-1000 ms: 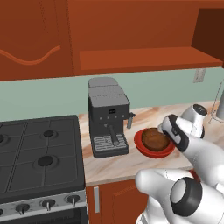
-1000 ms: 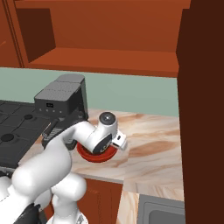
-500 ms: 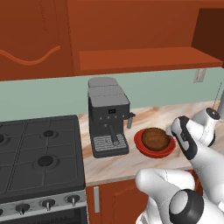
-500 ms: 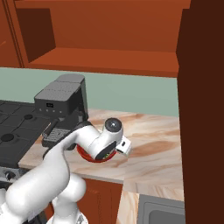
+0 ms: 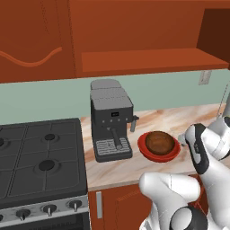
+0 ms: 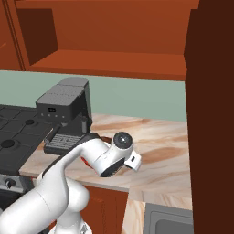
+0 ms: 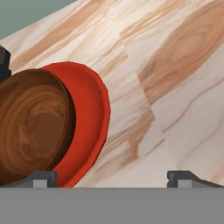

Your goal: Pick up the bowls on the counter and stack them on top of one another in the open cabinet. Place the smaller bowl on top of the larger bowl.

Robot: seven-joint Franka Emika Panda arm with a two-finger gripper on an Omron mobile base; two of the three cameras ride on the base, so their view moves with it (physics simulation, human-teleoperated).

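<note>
From the left base view, the brown bowl sits inside the red bowl on the counter, just at 3 o'clock of the coffee machine. My arm comes in from 4 o'clock and its hand end is close beside the red bowl's right rim; I cannot make out my fingers here. The stove lies at 9 o'clock, and the open cabinet hangs at 12 o'clock with its shelf board bare.

From the right base view, my arm bends across the counter and covers most of the bowls; a sliver of the red bowl shows at its 9 o'clock edge. The coffee machine stands at 10 o'clock, the open cabinet at 12 o'clock.

From the hand view, my gripper is spread wide, both tips apart and holding nothing. The red bowl lies at 9 o'clock with the brown bowl nested in it; the left tip lies over the red bowl's rim, the right tip over bare counter.
</note>
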